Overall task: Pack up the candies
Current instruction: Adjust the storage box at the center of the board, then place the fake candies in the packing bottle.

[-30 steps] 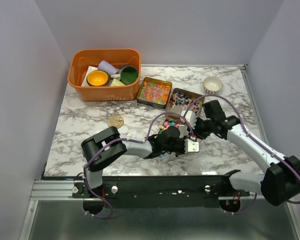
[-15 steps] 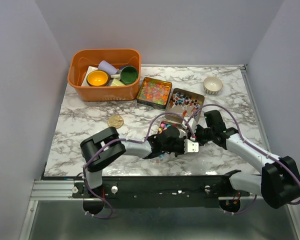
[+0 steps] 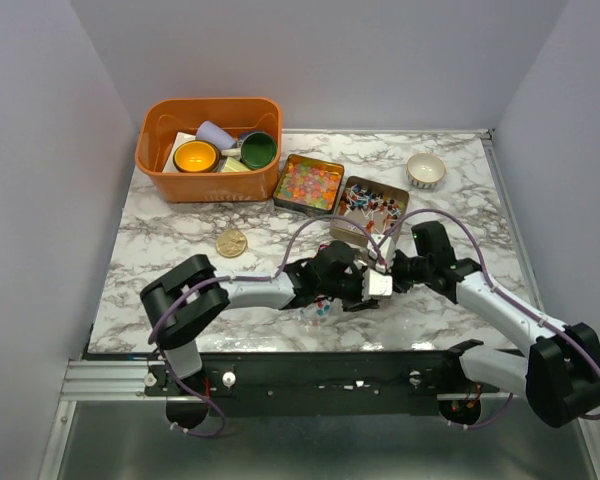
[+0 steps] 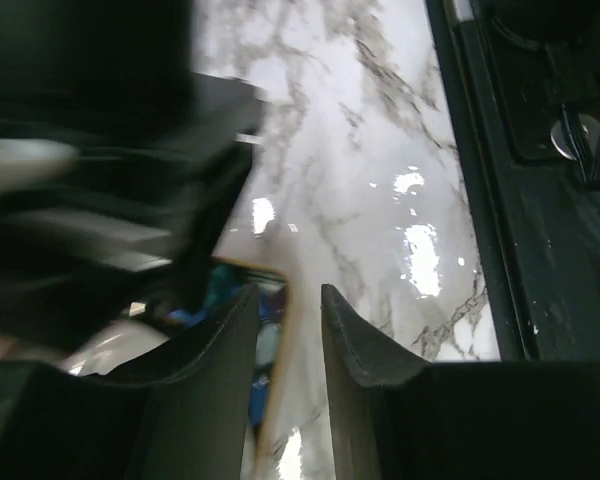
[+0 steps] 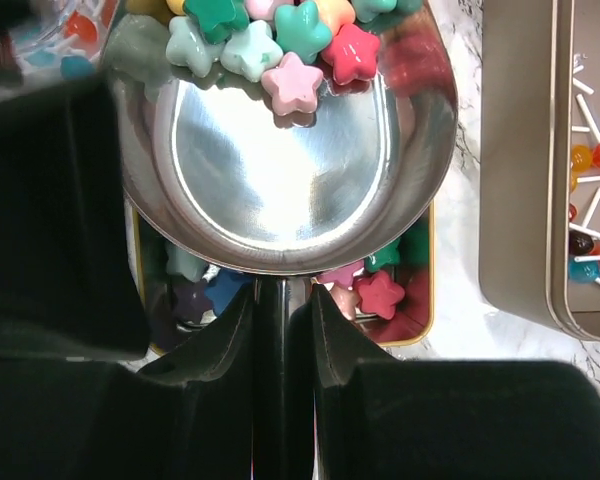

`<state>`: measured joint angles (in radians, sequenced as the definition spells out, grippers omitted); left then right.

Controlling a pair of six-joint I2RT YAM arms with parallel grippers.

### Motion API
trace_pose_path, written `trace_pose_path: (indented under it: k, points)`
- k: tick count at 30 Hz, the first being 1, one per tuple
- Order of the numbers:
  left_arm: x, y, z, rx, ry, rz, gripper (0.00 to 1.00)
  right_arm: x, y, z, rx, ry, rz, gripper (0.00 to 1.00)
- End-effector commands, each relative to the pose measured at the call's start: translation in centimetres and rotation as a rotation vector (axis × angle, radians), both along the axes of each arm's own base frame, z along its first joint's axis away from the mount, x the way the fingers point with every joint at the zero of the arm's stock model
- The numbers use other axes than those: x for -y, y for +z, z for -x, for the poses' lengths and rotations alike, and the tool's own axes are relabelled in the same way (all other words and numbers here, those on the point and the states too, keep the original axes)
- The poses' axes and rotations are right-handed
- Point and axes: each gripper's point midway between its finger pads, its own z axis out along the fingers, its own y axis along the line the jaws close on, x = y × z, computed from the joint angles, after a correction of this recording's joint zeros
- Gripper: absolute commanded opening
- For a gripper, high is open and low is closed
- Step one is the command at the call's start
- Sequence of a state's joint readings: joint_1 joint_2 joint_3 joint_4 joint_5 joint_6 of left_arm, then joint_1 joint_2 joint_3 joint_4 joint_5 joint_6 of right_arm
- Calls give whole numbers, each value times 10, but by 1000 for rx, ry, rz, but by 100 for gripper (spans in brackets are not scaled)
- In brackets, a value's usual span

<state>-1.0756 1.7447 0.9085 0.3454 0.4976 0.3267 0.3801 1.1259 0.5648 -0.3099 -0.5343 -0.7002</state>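
Observation:
My right gripper is shut on the handle of a metal scoop. The scoop holds several star-shaped candies at its far end and hangs over a small gold-rimmed tin with more stars inside. In the top view the right gripper and scoop meet my left gripper at the table's near middle. In the left wrist view the left gripper stands nearly closed astride the tin's gold rim, with blue candies beside it. Most of the tin is hidden in the top view.
A tin of pastel candies and a tin of lollipops sit behind the grippers; the lollipop tin also shows in the right wrist view. An orange basket of cups stands back left, a gold lid mid-left, a small white bowl back right.
The right gripper has moved nearer and slightly left with the scoop. The left arm's elbow has swung left, and its gripper has risen a little.

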Motion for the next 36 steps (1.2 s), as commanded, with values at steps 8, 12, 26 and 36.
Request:
trace_pose_path:
  k: [8, 12, 26, 36]
  points:
    - [-49, 188, -25, -23, 96, 235, 53, -15, 11, 4, 17, 56, -87, 1]
    - [-69, 214, -37, 5, 160, 242, 56, -14, 9, 2, 29, 53, -91, 1]
    - [-208, 176, -201, -175, 1030, 194, 86, -20, 47, 0, 116, 56, -220, 1]
    - [-276, 138, -235, -192, 1185, 99, 92, -27, 86, 12, 160, 83, -317, 1]
